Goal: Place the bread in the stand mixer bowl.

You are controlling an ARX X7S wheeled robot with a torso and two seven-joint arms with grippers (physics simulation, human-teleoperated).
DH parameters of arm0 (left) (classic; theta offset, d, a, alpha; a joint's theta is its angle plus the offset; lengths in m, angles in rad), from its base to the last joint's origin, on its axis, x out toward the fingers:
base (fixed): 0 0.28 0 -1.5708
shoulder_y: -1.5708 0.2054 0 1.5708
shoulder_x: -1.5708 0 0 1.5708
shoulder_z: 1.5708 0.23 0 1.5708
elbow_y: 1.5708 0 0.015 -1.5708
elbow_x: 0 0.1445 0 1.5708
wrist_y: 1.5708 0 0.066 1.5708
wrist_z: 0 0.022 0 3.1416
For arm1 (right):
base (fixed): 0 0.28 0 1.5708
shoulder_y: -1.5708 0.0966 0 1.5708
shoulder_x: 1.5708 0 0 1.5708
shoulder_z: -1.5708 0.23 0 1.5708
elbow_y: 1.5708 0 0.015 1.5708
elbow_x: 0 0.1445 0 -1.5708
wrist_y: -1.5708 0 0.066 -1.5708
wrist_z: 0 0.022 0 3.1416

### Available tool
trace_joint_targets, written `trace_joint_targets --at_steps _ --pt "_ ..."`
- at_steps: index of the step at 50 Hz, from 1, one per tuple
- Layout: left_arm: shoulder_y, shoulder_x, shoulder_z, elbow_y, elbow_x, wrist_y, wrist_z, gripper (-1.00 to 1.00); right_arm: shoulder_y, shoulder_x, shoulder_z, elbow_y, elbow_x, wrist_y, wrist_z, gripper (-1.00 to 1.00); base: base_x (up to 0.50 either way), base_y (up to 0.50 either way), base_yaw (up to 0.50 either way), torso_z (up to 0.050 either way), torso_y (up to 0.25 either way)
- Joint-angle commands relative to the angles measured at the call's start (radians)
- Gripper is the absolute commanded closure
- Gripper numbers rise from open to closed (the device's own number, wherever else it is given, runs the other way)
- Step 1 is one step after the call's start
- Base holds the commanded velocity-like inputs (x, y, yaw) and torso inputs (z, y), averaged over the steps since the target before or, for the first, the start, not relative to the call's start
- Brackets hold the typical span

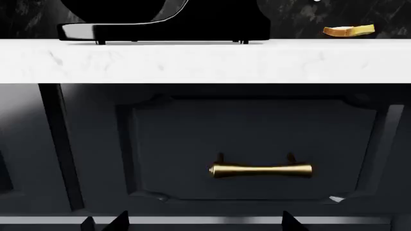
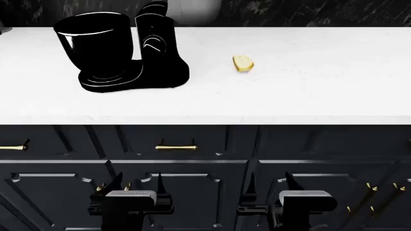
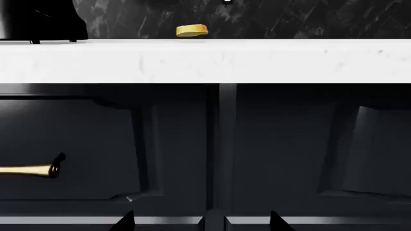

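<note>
Both pincers (image 2: 133, 182) well below bread (image 2: 243, 63).

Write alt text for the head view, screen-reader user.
A small slice of bread lies on a white countertop, apart from and to the right of a black stand mixer whose glossy bowl sits at its left. Below the counter edge, in front of dark cabinets with brass handles, the left gripper and right gripper hang open and empty.

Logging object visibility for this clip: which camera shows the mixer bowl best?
The head view: the whole bowl shows from above, rim to base, left of the mixer column. The left wrist view catches only the mixer's base and the lower part of the bowl at counter edge level. The right wrist view shows just a black sliver of the mixer, no bowl.
</note>
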Motion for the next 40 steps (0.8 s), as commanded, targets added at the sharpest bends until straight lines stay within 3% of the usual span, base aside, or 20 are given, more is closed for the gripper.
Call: trace_joint_targets --at_steps 1,6,9,13,20,30,40 --pt "0.005 -0.022 0.013 0.057 0.013 -0.025 -0.034 -1.0 -0.001 0.016 -0.018 -0.014 0.003 0.013 0.032 -1.0 0.0 0.0 0.0 0.0 0.0" --pt "0.002 -0.063 0.035 0.199 0.054 -0.1 -0.048 -1.0 0.035 0.033 -0.032 -0.1 0.002 0.106 0.09 -1.0 0.0 0.0 0.0 0.0 0.0" --pt "-0.018 -0.085 0.016 0.296 0.014 -0.201 -0.02 -1.0 0.05 0.056 -0.049 -0.225 -0.014 0.203 0.09 -1.0 0.0 0.0 0.0 0.0 0.0" --pt "-0.057 -0.133 0.034 0.465 0.09 -0.37 -0.023 -1.0 0.111 0.084 -0.035 -0.39 -0.003 0.358 0.082 -1.0 0.0 0.0 0.0 0.0 0.0" --pt "-0.142 -0.17 -0.032 0.665 0.082 -0.603 -0.002 -1.0 0.257 0.107 0.018 -0.549 0.04 0.644 0.08 -1.0 0.0 0.0 0.0 0.0 0.0" --pt "-0.218 -0.226 -0.134 0.825 0.056 -0.818 0.032 -1.0 0.383 0.154 0.054 -0.656 0.069 0.837 0.064 -1.0 0.0 0.0 0.0 0.0 0.0" --pt "-0.261 -0.261 -0.211 1.003 0.064 -0.964 0.036 -1.0 0.438 0.169 0.065 -0.69 0.088 0.92 0.066 -1.0 0.0 0.0 0.0 0.0 0.0"
